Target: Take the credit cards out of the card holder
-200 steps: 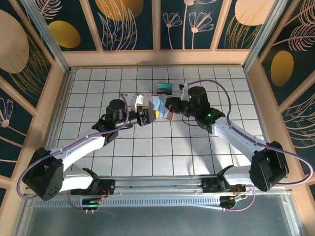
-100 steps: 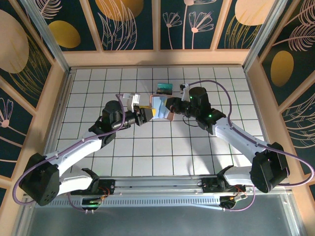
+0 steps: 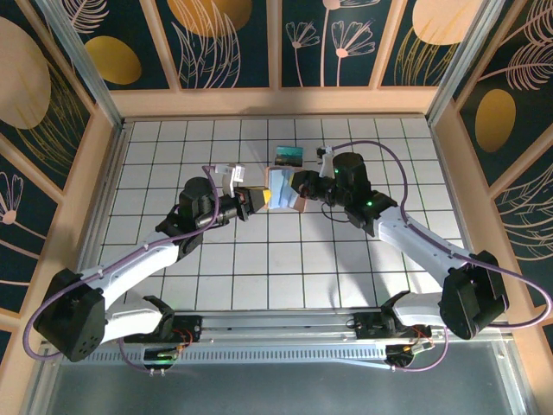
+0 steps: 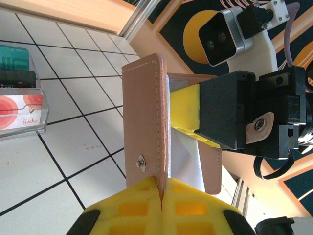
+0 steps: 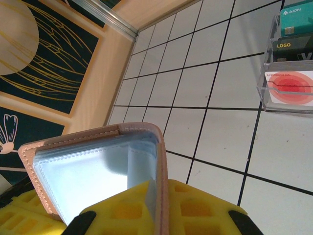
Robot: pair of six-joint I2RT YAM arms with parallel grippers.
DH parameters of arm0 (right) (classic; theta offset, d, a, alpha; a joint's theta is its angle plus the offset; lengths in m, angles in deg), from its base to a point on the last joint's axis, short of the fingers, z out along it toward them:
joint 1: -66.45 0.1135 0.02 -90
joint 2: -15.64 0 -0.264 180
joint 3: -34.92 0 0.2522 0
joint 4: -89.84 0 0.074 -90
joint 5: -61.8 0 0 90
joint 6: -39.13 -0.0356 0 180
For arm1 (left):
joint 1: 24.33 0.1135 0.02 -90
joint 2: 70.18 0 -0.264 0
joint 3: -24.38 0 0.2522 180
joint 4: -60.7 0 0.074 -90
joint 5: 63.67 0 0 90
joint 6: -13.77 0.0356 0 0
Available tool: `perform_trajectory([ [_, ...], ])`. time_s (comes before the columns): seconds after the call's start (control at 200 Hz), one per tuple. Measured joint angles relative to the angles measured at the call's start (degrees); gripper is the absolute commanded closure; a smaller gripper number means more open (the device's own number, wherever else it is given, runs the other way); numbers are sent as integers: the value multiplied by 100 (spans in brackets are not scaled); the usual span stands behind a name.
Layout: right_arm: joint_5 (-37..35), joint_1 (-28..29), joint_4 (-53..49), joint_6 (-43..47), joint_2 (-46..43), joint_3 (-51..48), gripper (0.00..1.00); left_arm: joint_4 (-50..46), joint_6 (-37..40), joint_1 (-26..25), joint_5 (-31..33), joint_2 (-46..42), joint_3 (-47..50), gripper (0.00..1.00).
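Observation:
The card holder (image 3: 281,187) hangs open above the middle of the table, tan outside and blue-grey inside (image 5: 93,171). My left gripper (image 3: 258,197) is shut on the edge of one flap (image 4: 146,112), its yellow pads (image 4: 132,208) pressed together over the leather. My right gripper (image 3: 299,186) is shut on the other cover's edge (image 5: 164,188); its yellow fingers (image 4: 186,110) face me in the left wrist view. The credit cards stand in a clear rack: a teal one (image 5: 298,22) and a pale one with a red circle (image 5: 288,83), also (image 4: 19,110). The pockets in sight look bare.
The clear card rack (image 3: 288,156) stands on the white grid table just behind the holder, with a dark card (image 5: 293,45) between the other two. Wooden walls (image 3: 276,101) ring the table on three sides.
My left gripper has closed onto the card holder's flap after shifting slightly left. The right gripper kept its hold and stayed put.

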Motion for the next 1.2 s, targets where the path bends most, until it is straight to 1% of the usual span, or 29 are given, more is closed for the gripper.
perform_trajectory([
  [0.06, 22, 0, 9, 0, 0, -4, 92, 2, -4, 7, -2, 0, 0, 100],
  [0.185, 85, 2, 50, 37, 0, -7, 72, 4, -17, 22, -7, 0, 0, 100],
  [0.27, 138, 31, 122, 57, -2, -7, 61, 17, -44, 22, -9, 15, 0, 100],
  [0.345, 177, 68, 164, 79, 0, -7, 50, 44, -81, 22, -20, 35, 0, 100],
  [0.405, 227, 111, 201, 160, 0, -7, 43, 66, -94, 22, -48, 55, 0, 100],
  [0.495, 254, 166, 227, 236, 0, -4, 37, 122, -122, 22, -109, 87, 0, 100],
  [0.646, 269, 208, 219, 291, 28, 13, 34, 210, -151, 22, -208, 157, 0, 100],
  [0.811, 271, 243, 197, 352, 162, 136, 29, 306, -205, 28, -269, 234, 0, 100],
  [0.911, 271, 262, 188, 382, 219, 192, 29, 345, -234, 33, -295, 258, 0, 100],
  [1.026, 269, 271, 170, 398, 249, 225, 35, 361, -245, 44, -308, 264, 0, 100],
  [1.131, 247, 278, 170, 428, 251, 236, 46, 363, -258, 66, -306, 264, 0, 100],
  [1.201, 197, 275, 151, 461, 251, 245, 48, 369, -273, 85, -306, 264, 0, 100],
])
